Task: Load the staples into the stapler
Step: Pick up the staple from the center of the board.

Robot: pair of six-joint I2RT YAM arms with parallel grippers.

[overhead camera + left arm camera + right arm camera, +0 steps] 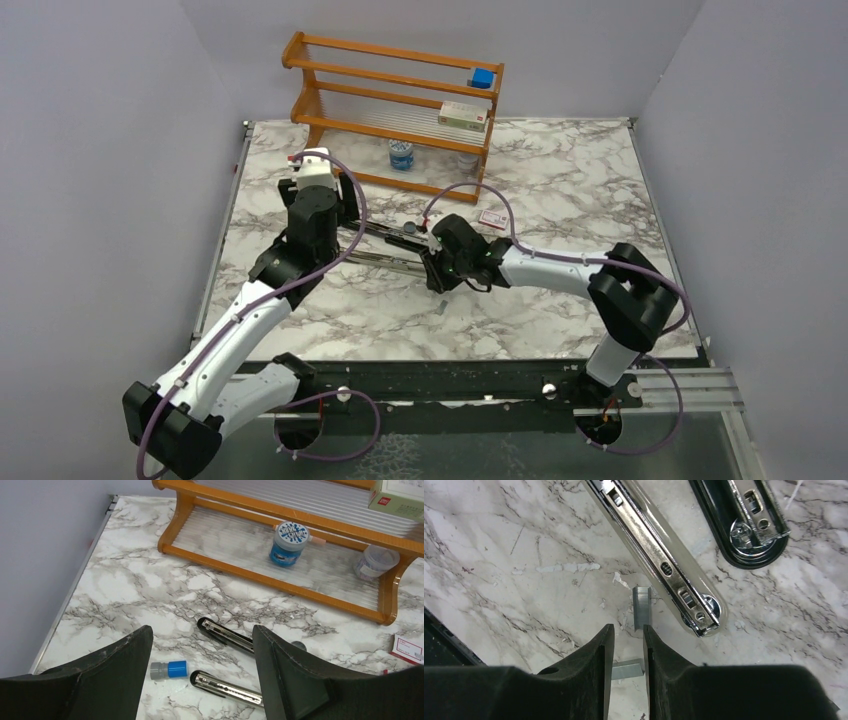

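The stapler [390, 262] lies opened flat mid-table, its two long bars side by side. In the right wrist view the silver channel bar [659, 565] and the black bar [744, 525] run up and away. One strip of staples [642, 607] lies on the marble beside the channel's end, just ahead of my right gripper [628, 627]. A second strip [628, 670] lies on the marble below the narrow gap between the right fingers, touching neither inner face. My left gripper [202, 630] hangs open over the bars' other ends [225, 686], holding nothing.
A wooden rack [400, 100] stands at the back with a blue-lidded jar [401, 153], a carton [462, 116] and a blue cube [482, 77]. A red-and-white box [492, 219] lies right of the stapler. A small blue-and-grey cap [169, 670] lies by the bar ends.
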